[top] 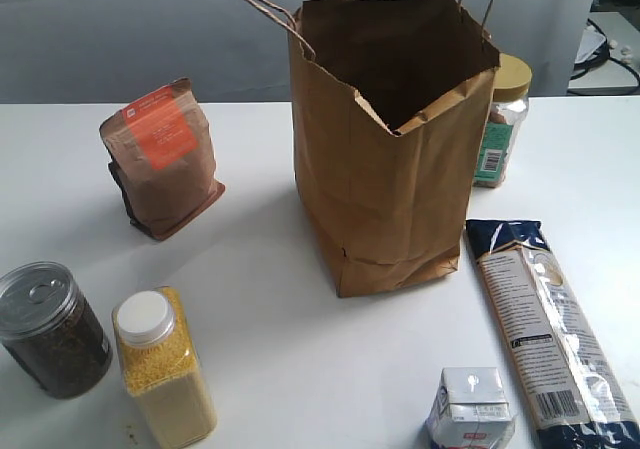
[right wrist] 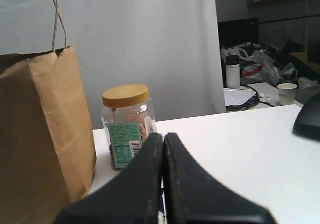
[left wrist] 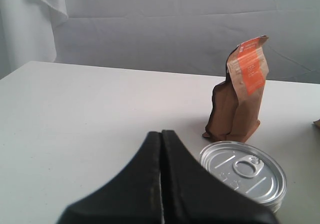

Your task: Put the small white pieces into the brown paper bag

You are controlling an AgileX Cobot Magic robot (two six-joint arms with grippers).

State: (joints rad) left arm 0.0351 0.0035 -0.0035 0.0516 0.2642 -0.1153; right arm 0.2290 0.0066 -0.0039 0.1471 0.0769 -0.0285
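Observation:
The brown paper bag [top: 385,159] stands open-topped in the middle of the white table, its cord handles up; its side also fills one edge of the right wrist view [right wrist: 40,134]. The small white pieces are not visible in any view. My left gripper [left wrist: 161,134] is shut with nothing between its black fingers, held level well above the table, to the left of a dark can. My right gripper [right wrist: 163,135] is shut and empty too, pointing toward the jar beside the bag. Neither gripper appears in the exterior view.
A brown pouch with an orange label [top: 160,159] stands at the left. A dark pull-tab can [top: 50,327] and a yellow-grain bottle [top: 165,364] sit front left. A yellow-lidded jar [top: 502,119], a long dark packet [top: 550,334] and a white carton [top: 470,409] lie right.

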